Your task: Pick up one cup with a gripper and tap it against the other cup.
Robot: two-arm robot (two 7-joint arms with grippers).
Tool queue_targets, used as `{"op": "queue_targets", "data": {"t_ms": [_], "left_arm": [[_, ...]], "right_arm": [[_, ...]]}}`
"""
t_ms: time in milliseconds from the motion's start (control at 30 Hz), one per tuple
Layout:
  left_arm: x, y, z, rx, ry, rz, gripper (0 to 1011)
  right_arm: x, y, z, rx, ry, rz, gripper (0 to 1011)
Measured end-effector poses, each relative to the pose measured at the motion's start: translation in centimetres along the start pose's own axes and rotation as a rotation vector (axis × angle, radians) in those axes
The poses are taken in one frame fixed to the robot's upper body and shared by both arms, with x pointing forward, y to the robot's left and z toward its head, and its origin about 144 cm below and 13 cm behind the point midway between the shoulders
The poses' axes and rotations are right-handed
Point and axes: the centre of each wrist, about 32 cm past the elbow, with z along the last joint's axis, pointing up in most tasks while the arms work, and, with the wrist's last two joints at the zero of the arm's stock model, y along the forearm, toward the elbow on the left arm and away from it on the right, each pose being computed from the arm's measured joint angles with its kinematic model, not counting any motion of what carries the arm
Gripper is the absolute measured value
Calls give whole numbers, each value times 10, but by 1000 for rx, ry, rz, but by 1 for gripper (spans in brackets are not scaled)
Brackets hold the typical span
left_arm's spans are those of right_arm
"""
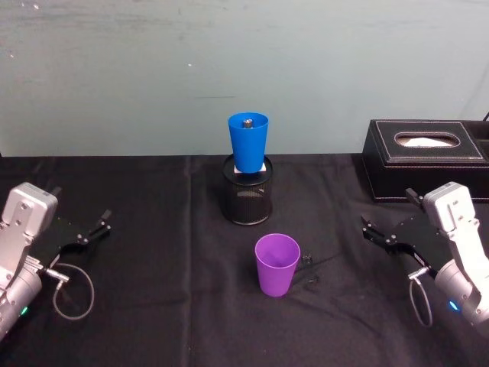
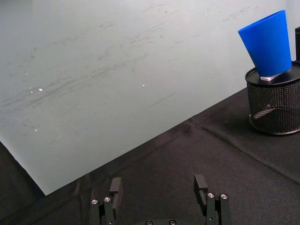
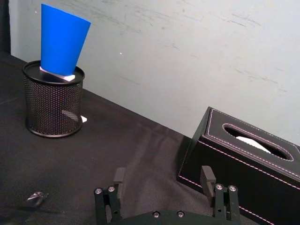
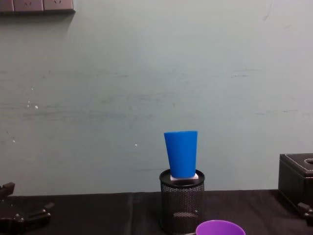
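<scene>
Two claws are held released, with nothing between the jaws: the left claw (image 2: 158,185) at the left side of the bench (image 1: 153,306), the right claw (image 3: 163,174) beside one black tissue box (image 1: 424,157). The pick-up is judged not yet begun. Next, a reach to the purple cup (image 1: 276,263), upright between them, is called for. Two cups are counted; the blue cup (image 1: 247,141) is perched on one mesh holder (image 1: 247,195) behind.

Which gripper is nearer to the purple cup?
Right. The right gripper, jaws open, is to the right of the purple cup; the left gripper, jaws open, is farther off on its left.
</scene>
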Motion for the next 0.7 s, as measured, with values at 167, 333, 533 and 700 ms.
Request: {"op": "queue_targets", "data": {"t_ms": [167,333,533,700], "left_arm": [[0,0,0,0,0,0,1000],[0,0,0,0,0,0,1000],[0,0,0,0,0,0,1000],[0,0,0,0,0,0,1000]], "right_arm": [[0,0,0,0,0,0,1004],[0,0,0,0,0,0,1004],[0,0,0,0,0,0,1004],[6,-2,4,33,14,8,1004]]}}
